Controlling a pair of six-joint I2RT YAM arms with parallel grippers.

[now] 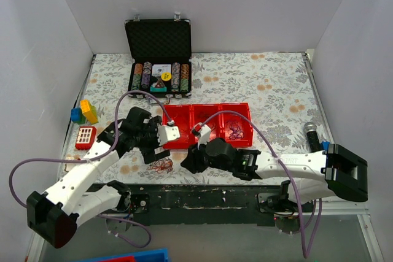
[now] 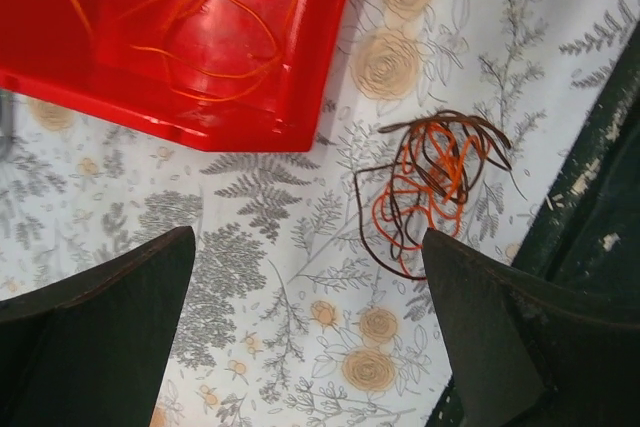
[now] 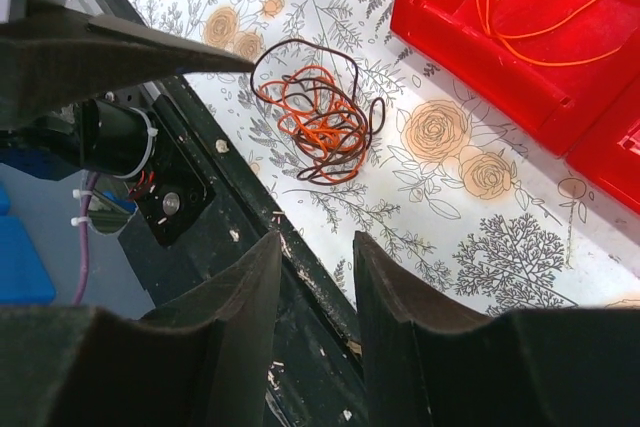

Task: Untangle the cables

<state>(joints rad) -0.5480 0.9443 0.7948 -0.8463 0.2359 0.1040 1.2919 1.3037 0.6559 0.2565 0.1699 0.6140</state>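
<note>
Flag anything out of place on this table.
The tangled clump of orange and dark thin wires lies on the floral tablecloth near the front edge, outside the red plastic tray, where separate orange strands already lie.

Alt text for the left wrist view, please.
A clump of orange and dark cables lies on the floral tablecloth, just ahead of the open left gripper, close to one finger. A red bin holding loose orange strands fills the upper left.
</note>
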